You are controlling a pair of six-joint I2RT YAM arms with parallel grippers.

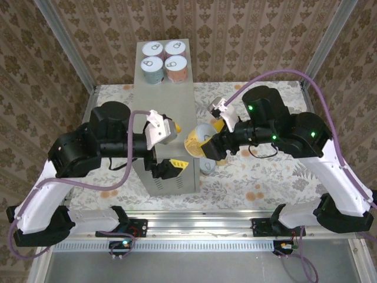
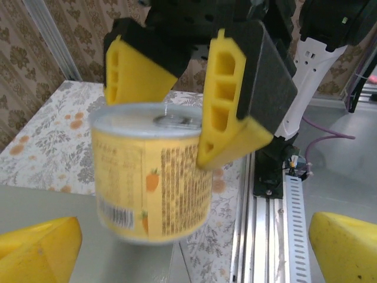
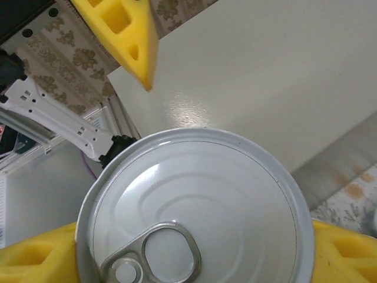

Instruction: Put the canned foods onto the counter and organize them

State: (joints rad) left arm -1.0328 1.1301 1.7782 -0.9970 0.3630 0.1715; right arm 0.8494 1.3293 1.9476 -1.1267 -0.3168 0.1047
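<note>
The counter (image 1: 168, 100) is a tall grey box in the middle of the floral floor. Several cans (image 1: 163, 56) with white pull-tab lids stand in a block at its far end. My right gripper (image 1: 203, 147) is shut on a yellow-orange can (image 1: 199, 144) at the counter's right edge. In the left wrist view that can (image 2: 147, 177) hangs upright, slightly tilted, over the counter's top (image 2: 59, 206), pinched at the rim by yellow fingers (image 2: 227, 106). From above I see its lid (image 3: 194, 200). My left gripper (image 1: 177, 147) stands open over the counter, facing the can.
One more can (image 1: 207, 167) sits on the floral floor just right of the counter, under my right gripper. Metal frame posts (image 1: 65, 41) and patterned walls close in the area. An aluminium rail (image 1: 194, 227) runs along the near edge.
</note>
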